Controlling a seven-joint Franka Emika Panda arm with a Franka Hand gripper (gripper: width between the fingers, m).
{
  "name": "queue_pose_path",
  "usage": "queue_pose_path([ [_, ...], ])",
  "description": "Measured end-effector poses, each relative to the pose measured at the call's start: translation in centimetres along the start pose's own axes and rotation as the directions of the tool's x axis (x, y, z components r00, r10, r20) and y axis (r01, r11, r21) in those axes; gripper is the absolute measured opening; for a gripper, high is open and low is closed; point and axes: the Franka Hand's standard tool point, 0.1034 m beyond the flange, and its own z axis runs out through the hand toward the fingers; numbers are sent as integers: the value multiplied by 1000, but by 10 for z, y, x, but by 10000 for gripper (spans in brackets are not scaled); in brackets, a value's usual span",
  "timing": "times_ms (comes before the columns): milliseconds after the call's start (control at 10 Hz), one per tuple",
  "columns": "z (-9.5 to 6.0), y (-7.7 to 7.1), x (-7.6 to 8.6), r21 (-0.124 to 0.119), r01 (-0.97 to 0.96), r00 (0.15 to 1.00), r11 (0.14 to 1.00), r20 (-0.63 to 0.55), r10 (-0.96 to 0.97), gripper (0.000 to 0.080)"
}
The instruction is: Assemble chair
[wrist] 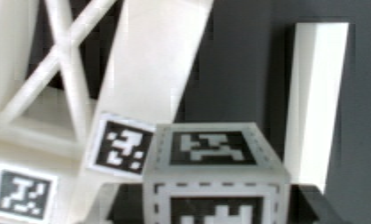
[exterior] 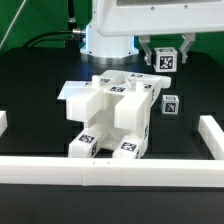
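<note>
The chunky white tagged chair (exterior: 110, 115) fills the exterior view's centre. At upper right, the gripper (exterior: 165, 63) is clamped on a small cube (exterior: 165, 57). The arm (exterior: 150, 15) is cut off above.

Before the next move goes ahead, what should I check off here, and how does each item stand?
1. The jaws shut on the held cube: ok, it sits between them.
2. The held cube lifted off the table: ok, it is up in the air in the jaws.
3. The held cube apart from the chair body: ok, dark table shows between them in the exterior view.
4. The loose cube free of the jaws: ok, it lies on the table to the exterior view's right of the chair body.
5. A spot on the chair body for the held cube in sight: cannot tell.
</note>
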Motion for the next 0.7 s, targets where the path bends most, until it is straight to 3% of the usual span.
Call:
queue_pose_path([
  [100, 2, 3, 0, -4, 9, 1000, 1000, -7, -9, 284],
  [200, 12, 11, -2, -35, 81, 996, 996, -46, -83, 284],
  [300, 13, 20, -2, -44, 111, 993, 993, -29, -112, 284],
  [500, 7, 38, 21, -57, 176, 983, 983, -51, -179, 284],
  [700, 5, 43, 25, -55, 156, 986, 986, -49, -159, 284],
])
